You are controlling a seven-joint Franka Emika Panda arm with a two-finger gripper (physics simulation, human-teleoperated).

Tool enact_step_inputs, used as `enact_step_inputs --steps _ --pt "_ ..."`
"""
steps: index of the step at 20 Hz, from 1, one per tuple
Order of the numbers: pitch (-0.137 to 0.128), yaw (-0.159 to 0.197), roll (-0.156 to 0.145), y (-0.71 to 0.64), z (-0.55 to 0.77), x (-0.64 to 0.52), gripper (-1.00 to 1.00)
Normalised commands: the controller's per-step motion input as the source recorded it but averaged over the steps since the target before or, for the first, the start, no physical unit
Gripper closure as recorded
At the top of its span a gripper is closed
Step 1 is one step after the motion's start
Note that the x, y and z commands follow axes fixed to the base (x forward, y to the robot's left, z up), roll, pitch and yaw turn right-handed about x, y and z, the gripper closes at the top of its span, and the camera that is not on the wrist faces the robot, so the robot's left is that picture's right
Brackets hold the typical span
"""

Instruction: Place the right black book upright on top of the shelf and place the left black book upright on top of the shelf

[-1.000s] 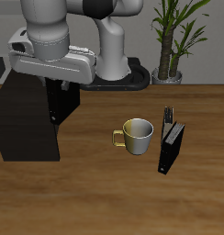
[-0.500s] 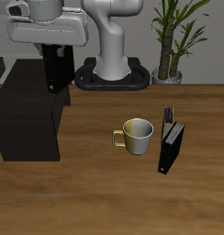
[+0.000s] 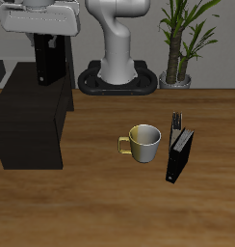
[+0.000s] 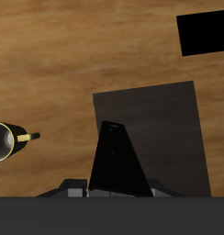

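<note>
We have one black book point(image 3: 49, 60) clamped in the jaws of the gripper point(image 3: 49, 41), hanging upright in the air above the back part of the shelf point(image 3: 31, 125) and not touching its flat top. In the wrist view the same book point(image 4: 116, 158) reaches down over the dark top of the shelf point(image 4: 169, 119), so we judge it roughly lined up for lowering. Nothing stands on the shelf yet (neither placement is done). The other black book point(image 3: 179, 154) stands upright on the worktop point(image 3: 110, 207) just beside the mug point(image 3: 143, 143), well apart from the shelf. Left for us: set this book down upright, let go, then fetch and place the second.
</note>
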Motion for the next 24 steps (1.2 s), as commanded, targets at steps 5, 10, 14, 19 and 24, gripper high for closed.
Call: enact_step_inputs --steps 5,10,14,19,24 --pt "-0.023 0.006 0.013 -0.52 0.02 -0.26 1.00" --pt "0.027 -0.034 -0.022 -0.41 -0.15 -0.16 1.00" --pt "0.024 -0.035 -0.006 -0.15 -0.22 -0.22 1.00" --pt "0.071 -0.064 0.001 0.05 -0.26 -0.39 1.00" --pt "0.071 -0.041 -0.019 0.06 -0.08 -0.36 1.00"
